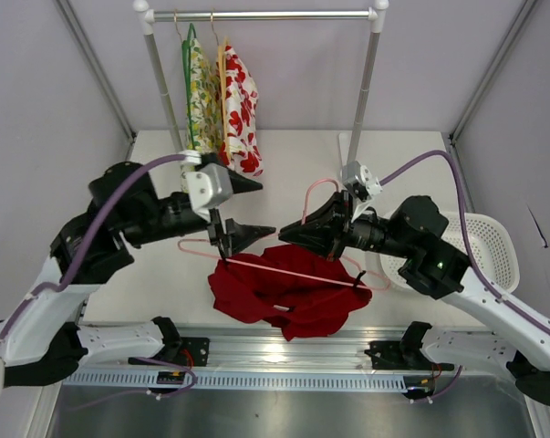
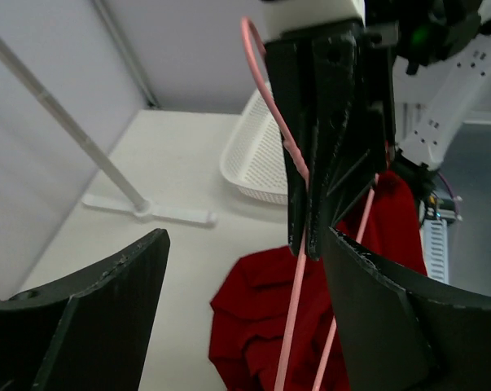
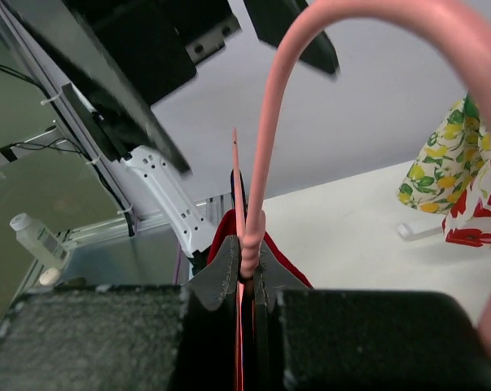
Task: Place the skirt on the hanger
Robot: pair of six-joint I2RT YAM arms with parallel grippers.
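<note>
The pale pink hanger point(image 1: 293, 272) is held tilted above the table, hook point(image 1: 318, 186) upward. My right gripper point(image 1: 297, 233) is shut on its twisted neck point(image 3: 252, 240). The deep red skirt point(image 1: 284, 294) hangs above the table from the clips on the hanger's lower bar. Its right part rises toward the bar's right end. My left gripper point(image 1: 267, 208) stands wide open just left of the hanger's neck, holding nothing. In the left wrist view, its fingers point(image 2: 107, 309) flank the skirt point(image 2: 261, 318) and the hanger wires point(image 2: 294, 309).
A clothes rail point(image 1: 265, 15) stands at the back. On it hang a yellow-green floral garment point(image 1: 202, 91) and a white one with red prints point(image 1: 241, 105). A white basket point(image 1: 489, 239) sits at the right, behind my right arm. The rail's foot point(image 2: 147, 210) lies on the table.
</note>
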